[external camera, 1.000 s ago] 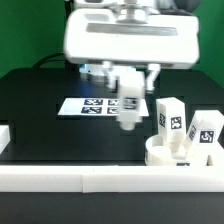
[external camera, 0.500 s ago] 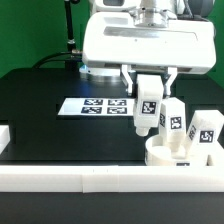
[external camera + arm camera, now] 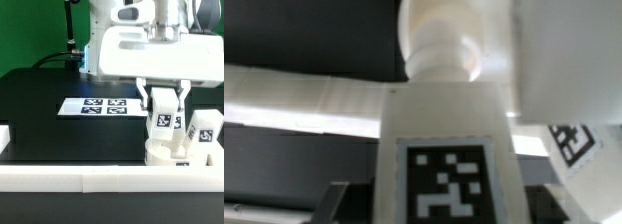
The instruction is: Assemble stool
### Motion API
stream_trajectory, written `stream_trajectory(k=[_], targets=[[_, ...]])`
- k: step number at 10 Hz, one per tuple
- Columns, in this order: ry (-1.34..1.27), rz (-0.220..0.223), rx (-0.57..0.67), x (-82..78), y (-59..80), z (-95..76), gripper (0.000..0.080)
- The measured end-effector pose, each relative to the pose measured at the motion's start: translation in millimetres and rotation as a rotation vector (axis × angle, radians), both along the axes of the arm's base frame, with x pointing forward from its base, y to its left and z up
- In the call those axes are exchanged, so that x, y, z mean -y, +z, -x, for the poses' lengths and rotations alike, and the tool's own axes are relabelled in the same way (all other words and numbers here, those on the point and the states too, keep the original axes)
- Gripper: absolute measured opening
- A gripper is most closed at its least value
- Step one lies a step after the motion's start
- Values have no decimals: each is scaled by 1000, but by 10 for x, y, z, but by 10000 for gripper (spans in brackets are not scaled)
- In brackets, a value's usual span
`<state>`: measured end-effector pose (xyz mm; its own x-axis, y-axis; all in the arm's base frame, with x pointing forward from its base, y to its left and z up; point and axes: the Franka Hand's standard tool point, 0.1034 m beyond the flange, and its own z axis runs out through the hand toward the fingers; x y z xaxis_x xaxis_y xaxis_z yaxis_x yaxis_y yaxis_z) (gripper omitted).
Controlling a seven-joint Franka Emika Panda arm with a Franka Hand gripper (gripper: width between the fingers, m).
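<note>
The gripper [image 3: 164, 112] hangs over the seat [image 3: 172, 156], its fingers [image 3: 148, 101] pinching a leg [image 3: 163, 123] from either side and holding it upright, tag facing the camera. The seat sits against the border rail [image 3: 100, 179] at the exterior view's right, and 2 more legs are there with it: 1 [image 3: 205, 135] leans at the far right, another [image 3: 181, 127] is half hidden behind the gripped piece. Whether those 2 are already seated in their holes cannot be told from here.

The wrist view is filled by the held leg [image 3: 446, 150], with its narrower end reaching down toward the pale seat beyond.

By the look of it, this is the insertion moment. The risk is misalignment: if the leg's end misses its hole, a downward push could jam it on the disc's surface or tilt it in the grip. The neighbouring leg stands very near, so a sideways correction might knock it. The marker board [image 3: 96, 106] lies well apart, out of trouble.
</note>
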<state>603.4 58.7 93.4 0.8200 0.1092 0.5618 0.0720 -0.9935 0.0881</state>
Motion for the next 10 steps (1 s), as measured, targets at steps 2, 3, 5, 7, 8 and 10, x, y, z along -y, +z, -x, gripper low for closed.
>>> stream_trajectory(k=[2,3,5,7,8,10], targets=[[-1,-1,-1,4,-1,-2,337],[2,-4,-1,-25,-10,-16,337],[5,-5,3,-51,-25,-54,337],[5,-4,6,-48,-40,-71,337],[5,-2,2,-45,-73,-71,337],[4,2,-5,-28,-136,-46,337]])
